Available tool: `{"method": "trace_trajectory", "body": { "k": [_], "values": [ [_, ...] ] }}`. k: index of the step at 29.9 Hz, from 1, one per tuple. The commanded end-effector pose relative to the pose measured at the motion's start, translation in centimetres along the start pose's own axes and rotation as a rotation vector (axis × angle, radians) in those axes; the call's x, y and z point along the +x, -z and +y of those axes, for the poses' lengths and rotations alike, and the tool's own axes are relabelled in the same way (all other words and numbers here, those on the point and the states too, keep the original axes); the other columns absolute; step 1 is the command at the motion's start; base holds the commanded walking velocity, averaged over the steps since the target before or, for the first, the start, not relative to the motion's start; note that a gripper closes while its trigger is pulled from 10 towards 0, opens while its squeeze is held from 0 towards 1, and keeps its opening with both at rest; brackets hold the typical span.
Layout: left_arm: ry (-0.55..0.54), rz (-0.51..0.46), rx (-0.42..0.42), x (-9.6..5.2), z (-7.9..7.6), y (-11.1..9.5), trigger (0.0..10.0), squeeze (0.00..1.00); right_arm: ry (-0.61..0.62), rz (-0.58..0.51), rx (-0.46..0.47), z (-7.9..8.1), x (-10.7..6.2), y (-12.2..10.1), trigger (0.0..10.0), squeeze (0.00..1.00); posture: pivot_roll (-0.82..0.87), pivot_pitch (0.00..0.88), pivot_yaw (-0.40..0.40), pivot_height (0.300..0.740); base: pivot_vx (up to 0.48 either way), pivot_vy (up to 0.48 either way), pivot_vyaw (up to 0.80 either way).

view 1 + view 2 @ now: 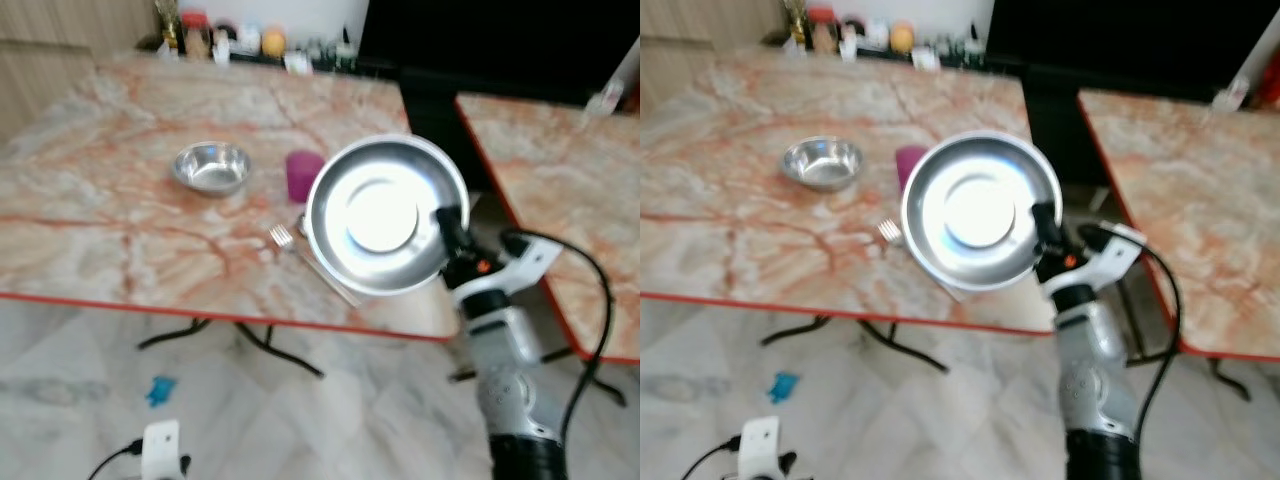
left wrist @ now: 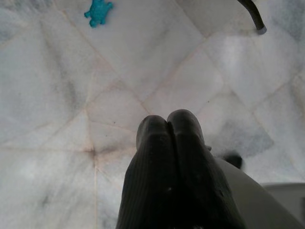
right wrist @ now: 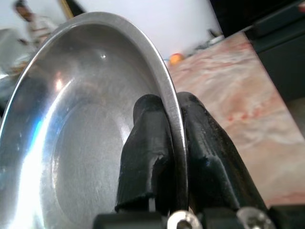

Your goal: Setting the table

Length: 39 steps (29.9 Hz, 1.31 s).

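The round shiny steel plate (image 1: 385, 215) is held up in the air, tilted so its hollow faces the camera, above the near edge of the pink-veined marble table (image 1: 120, 240). The right gripper (image 1: 447, 222) pinches the plate's right rim, one black finger (image 3: 143, 148) inside the dish and the other behind, closed tight on the metal. Behind the plate on the table stand a magenta plastic cup (image 1: 302, 174) and, further left, a small steel bowl (image 1: 211, 167); a steel fork (image 1: 284, 238) lies just left of the plate's lower edge. The left gripper (image 2: 169, 157) hangs over the white marble floor (image 2: 71, 95), fingers pressed together and empty, with a small blue scrap (image 2: 98, 11) lying on the floor well apart from it.
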State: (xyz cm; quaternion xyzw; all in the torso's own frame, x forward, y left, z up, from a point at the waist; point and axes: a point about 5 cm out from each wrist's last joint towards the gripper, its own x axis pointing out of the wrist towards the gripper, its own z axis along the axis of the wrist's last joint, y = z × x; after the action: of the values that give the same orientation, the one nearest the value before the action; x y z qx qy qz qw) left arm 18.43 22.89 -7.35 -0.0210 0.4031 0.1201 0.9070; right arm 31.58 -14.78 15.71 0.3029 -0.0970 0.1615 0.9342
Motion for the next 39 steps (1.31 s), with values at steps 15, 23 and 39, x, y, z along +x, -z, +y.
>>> {"method": "trace_trajectory", "body": {
  "k": [15, 23, 39],
  "values": [
    [0.02, 0.014, 0.004, -0.1, -0.7, 0.6, 10.0, 0.0, 0.061, -0.08, -0.021, -1.3, 0.0, -2.2, 10.0, 0.0, 0.05, 0.121, -0.087, 0.74, 0.0, -0.256, 0.0],
    [0.019, 0.016, 0.006, -0.2, -0.6, 0.7, 10.0, 0.0, 0.093, -0.085, -0.022, -1.7, -0.1, -2.0, 10.0, 0.0, 0.06, 0.107, -0.09, 0.74, 0.0, -0.06, 0.0],
    [0.018, 0.012, 0.018, -0.2, -0.4, 0.7, 10.0, 0.0, 0.079, -0.071, -0.026, -1.3, 0.2, -1.5, 10.0, 0.0, 0.06, 0.062, -0.091, 0.74, 0.0, -0.27, 0.0]
  ]
}}
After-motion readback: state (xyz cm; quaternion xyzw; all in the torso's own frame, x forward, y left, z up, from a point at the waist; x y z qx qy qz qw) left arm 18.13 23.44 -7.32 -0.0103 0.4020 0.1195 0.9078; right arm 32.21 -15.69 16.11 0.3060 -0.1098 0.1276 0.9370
